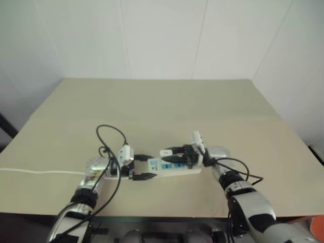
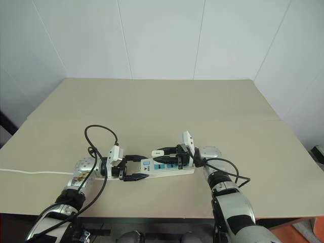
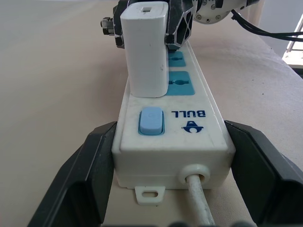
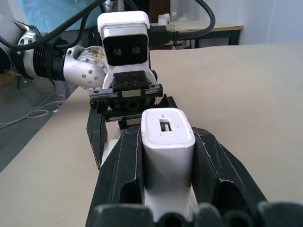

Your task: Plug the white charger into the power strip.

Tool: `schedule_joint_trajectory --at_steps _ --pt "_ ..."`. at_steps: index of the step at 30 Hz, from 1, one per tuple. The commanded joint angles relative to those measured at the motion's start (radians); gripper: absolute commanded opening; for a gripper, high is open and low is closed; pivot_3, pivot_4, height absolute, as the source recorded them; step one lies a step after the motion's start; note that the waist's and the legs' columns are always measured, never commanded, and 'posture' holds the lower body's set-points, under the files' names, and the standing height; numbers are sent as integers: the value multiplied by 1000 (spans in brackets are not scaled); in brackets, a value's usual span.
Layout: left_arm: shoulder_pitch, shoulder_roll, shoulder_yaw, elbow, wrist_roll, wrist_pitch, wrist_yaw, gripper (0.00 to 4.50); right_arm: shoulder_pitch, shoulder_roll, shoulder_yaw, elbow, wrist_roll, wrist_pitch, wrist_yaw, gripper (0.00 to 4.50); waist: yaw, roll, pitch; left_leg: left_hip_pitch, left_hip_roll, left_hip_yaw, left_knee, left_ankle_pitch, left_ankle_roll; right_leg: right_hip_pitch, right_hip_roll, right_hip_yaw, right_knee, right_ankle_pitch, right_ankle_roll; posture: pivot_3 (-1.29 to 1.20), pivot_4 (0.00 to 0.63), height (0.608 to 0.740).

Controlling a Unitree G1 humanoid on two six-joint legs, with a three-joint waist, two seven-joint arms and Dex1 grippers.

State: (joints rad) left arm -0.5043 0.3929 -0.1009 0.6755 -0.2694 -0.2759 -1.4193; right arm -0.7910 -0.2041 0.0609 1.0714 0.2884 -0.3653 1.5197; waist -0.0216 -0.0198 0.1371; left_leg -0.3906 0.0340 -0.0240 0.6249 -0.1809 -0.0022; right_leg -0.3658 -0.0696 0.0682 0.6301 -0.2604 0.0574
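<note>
Head stereo pair looked forward and down from above the near edge of the table (image 1: 167, 101), taking in both arms, the far edge and the wall; both eyes shared that whole scene. Left wrist cam sat low and very close at the switch end of the power strip (image 3: 173, 137), facing right along it. Right wrist cam sat close behind the white charger (image 4: 168, 151), facing left. Both wrist views shared the charger and strip.
</note>
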Motion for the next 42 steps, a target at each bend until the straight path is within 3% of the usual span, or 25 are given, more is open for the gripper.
schedule_joint_trajectory --at_steps 1,16,28,38,42 --pt "7 20 4 -50 -7 1 -28 3218 59 -77 34 115 -108 82 -43 1096 -1 0 0 0 0 0 0 0 0 0 0 0 0 0 0 0 150 740" --pt "13 24 1 -52 1 -9 -25 3218 111 -52 46 102 -120 -115 -69 1096 -1 -3 -3 2 0 0 -1 0 0 2 0 0 0 -3 3 0 150 740" --pt "18 28 4 -62 -5 1 -23 3218 59 -46 71 134 -127 41 -58 1096 -11 -3 -3 3 0 0 -2 0 -1 2 -1 0 0 -4 1 0 150 740" --pt "23 33 1 -66 -2 -1 -21 3218 70 -52 57 122 -133 -3 -25 4410 -14 -10 -7 3 1 -1 -3 -1 -1 2 -1 0 0 -5 -1 0 150 740" --pt "19 30 0 -59 0 -4 -21 3218 61 -63 51 117 -125 3 11 4462 -14 -10 -7 3 1 -1 -3 -1 -1 2 -1 -1 -1 -5 -1 0 150 740"
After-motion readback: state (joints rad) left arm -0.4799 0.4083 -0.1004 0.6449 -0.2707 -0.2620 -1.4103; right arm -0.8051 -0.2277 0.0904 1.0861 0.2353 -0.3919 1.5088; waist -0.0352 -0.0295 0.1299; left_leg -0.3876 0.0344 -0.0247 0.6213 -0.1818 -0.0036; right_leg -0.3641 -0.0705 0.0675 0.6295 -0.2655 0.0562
